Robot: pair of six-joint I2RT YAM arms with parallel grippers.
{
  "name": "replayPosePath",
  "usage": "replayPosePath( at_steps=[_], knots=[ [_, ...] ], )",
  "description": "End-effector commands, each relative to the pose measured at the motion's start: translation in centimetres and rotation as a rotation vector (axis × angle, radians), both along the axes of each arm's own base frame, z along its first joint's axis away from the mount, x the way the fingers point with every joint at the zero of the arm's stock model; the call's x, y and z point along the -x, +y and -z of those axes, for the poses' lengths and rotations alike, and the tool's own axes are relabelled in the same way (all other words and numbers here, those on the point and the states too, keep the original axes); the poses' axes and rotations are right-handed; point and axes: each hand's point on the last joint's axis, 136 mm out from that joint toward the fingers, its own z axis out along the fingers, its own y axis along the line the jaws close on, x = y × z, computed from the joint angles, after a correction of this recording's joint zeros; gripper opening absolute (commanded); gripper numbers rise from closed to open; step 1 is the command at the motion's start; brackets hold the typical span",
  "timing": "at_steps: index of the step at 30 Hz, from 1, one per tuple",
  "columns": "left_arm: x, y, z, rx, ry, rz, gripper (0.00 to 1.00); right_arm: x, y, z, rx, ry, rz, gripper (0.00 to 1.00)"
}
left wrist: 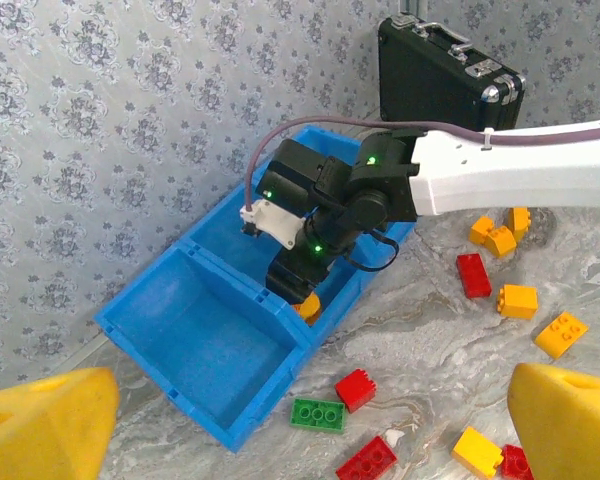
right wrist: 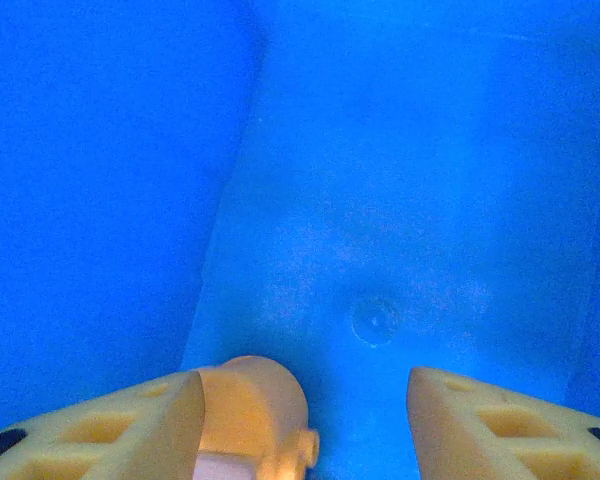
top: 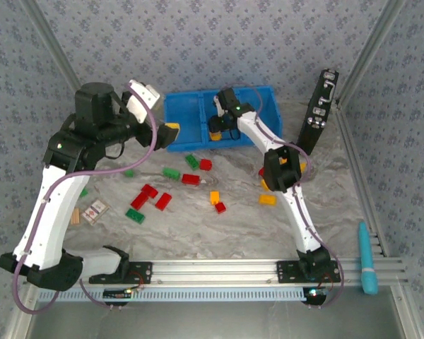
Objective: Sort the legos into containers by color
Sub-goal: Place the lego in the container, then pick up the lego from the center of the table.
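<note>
Blue plastic walls close in around the right gripper (right wrist: 305, 400), which hangs low inside the middle compartment of the bin (top: 184, 116), close beside the divider on the side of the left compartment. Its fingers (right wrist: 110, 430) stand apart. An orange-yellow brick (right wrist: 255, 410) sits against the left-hand one, with bare blue floor between it and the other finger, so the claw is open and clamps nothing. The left gripper (top: 171, 133) hovers at the bin's left end wall, its yellow fingertips (left wrist: 40, 420) spread wide and empty. The bin sits along the rear wall, and a black case (top: 318, 113) stands tilted just beside its right end, in the back corner. The other legos (top: 191, 179) lie scattered on the marbled table (top: 339, 212) in front of the bin, between the two arms. Red, green and orange-yellow are mixed, most lie apart and a few touch. A small printed card (top: 95, 210) lies near the left arm. Open tabletop runs from the right arm to the right-hand frame, where a teal stick-shaped object (top: 367, 258) lies along the edge. An aluminium rail (top: 226, 268) closes the near edge.
</note>
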Motion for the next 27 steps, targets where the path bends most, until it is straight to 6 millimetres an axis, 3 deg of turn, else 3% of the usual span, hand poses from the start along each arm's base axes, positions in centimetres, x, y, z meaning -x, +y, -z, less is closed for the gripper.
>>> replayPosePath(
  at_steps=[1, 6, 11, 15, 20, 27],
  knots=[
    [1.2, 0.0, -1.5, 0.022, -0.053, 0.024, 1.00, 1.5, -0.3, -7.7, 0.000, -0.094, -0.023, 0.59],
    [1.3, 0.1, -1.4, 0.021, -0.051, 0.021, 1.00, 5.4, 0.2, -12.3, -0.016, -0.120, -0.071, 0.63],
    [1.5, 0.1, -1.1, 0.024, -0.043, 0.025, 1.00, 10.7, 0.6, -12.9, -0.032, -0.066, -0.095, 0.64],
    [1.7, 0.1, -1.2, 0.036, -0.040, 0.023, 1.00, 15.7, 2.1, -10.0, -0.085, 0.019, -0.128, 0.70],
    [2.1, 0.1, -1.6, 0.052, -0.038, 0.029, 1.00, 20.4, 3.0, -5.6, -0.084, 0.113, -0.101, 0.75],
    [2.5, -0.3, -0.9, 0.037, -0.037, 0.053, 1.00, 23.9, 2.6, -0.5, -0.004, 0.243, -0.005, 0.79]
  ],
)
